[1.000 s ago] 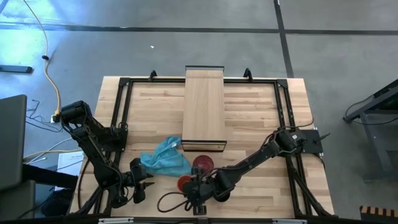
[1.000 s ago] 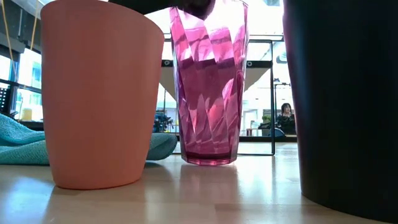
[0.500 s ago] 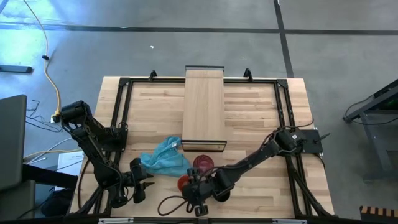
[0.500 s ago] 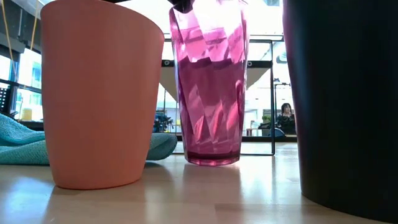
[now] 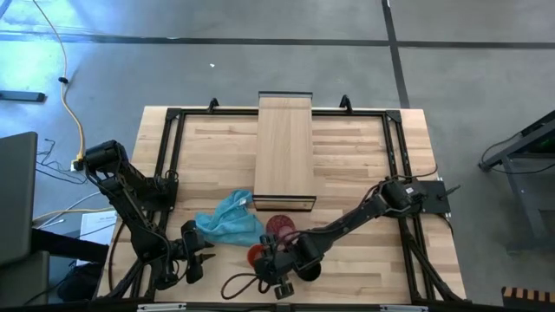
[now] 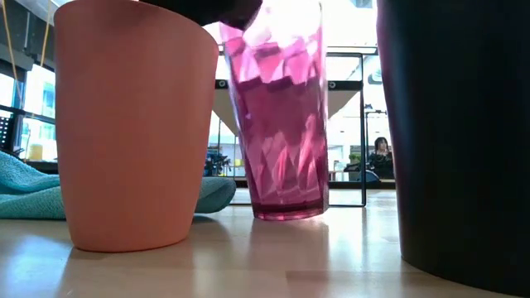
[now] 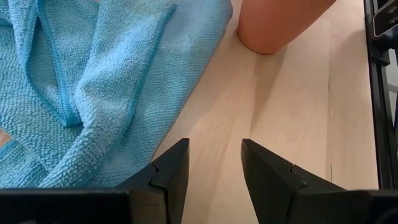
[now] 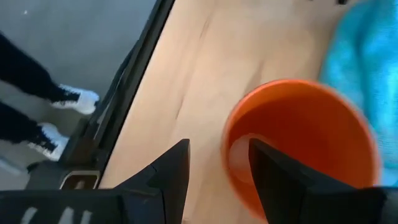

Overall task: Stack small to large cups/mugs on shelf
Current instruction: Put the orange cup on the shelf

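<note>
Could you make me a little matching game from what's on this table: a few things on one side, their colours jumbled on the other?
Things:
1. small cup
2. tall see-through cup
3. cloth
4. shelf

Colours:
A. pale wood
B. light blue
C. orange-red
D. pinkish-red

Pairs: 1-C, 2-D, 3-B, 4-A

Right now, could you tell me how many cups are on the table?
3. The orange cup stands beside the blue cloth, under the right gripper; the pink see-through cup is behind it, nearer the shelf; the black cup is nearest the low camera.
</note>
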